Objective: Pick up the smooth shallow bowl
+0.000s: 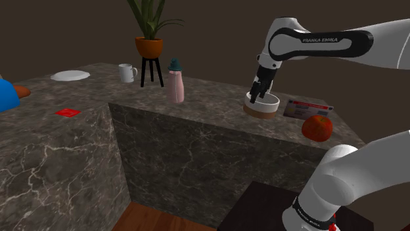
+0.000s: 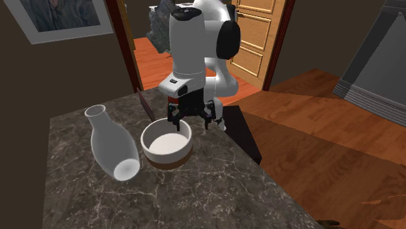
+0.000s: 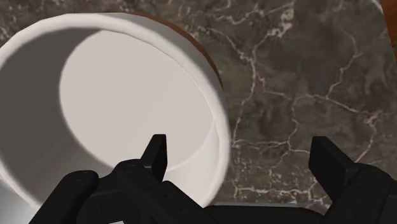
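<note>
Jaws spread, straddling the rim of one white bowl [image 3: 127,95].

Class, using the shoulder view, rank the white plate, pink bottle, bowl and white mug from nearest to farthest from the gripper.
1. Bowl, directly under the gripper.
2. Pink bottle, toward the view's left.
3. White mug, further left.
4. White plate, at the far left of the counter.
</note>
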`<state>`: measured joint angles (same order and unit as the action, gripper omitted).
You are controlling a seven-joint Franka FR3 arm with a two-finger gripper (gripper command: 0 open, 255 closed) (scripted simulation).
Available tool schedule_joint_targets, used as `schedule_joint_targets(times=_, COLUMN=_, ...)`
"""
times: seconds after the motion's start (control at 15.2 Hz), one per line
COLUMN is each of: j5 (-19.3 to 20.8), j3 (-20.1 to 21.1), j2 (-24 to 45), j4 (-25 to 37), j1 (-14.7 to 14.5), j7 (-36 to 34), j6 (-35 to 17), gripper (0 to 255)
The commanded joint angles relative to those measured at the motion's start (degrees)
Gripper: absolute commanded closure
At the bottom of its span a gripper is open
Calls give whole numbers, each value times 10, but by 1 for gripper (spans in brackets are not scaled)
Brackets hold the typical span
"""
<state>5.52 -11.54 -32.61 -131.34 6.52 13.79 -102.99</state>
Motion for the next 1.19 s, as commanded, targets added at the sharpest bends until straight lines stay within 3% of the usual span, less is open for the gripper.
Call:
schedule_joint_targets(times=0.0, j5=4, j3=-7, j2=12, j4=0, j1=2, j7=8, j6=-14, gripper=0)
schedule_joint_targets(times=0.53, j5=7, j3=-11, j2=14, j4=-49, j1=3, j7=8, j6=-64, gripper=0)
schedule_joint_targets(times=0.59, j5=7, j3=-11, j2=13, j4=-49, j1=3, j7=8, j6=-64, gripper=255)
schedule_joint_targets(times=1.12, j5=7, j3=-12, j2=13, j4=-50, j1=4, j7=8, j6=-64, gripper=255)
